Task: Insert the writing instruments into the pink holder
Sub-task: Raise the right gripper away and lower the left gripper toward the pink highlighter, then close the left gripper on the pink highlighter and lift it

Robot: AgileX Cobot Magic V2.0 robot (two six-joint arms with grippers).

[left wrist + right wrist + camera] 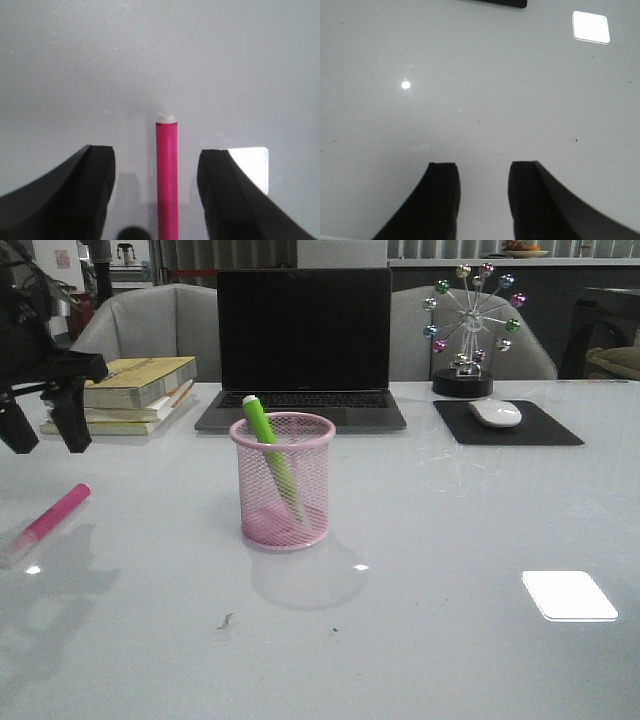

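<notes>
The pink holder (283, 482) stands at the table's middle with the green highlighter (268, 445) leaning inside it, top end poking above the rim. The hot pink highlighter (50, 519) lies flat on the table at the far left. My left gripper (45, 435) hangs open above it, a little farther back. In the left wrist view the pink highlighter (167, 175) runs between the two spread black fingers (90, 190) without touching either. My right gripper (484, 167) is open over bare table, nothing between its fingers; it does not show in the front view.
A stack of books (135, 392) lies at the back left, close behind the left gripper. An open laptop (303, 350) stands behind the holder. At the back right sit a white mouse (495, 413) on a black pad (510, 426) and a ferris-wheel ornament (470, 330).
</notes>
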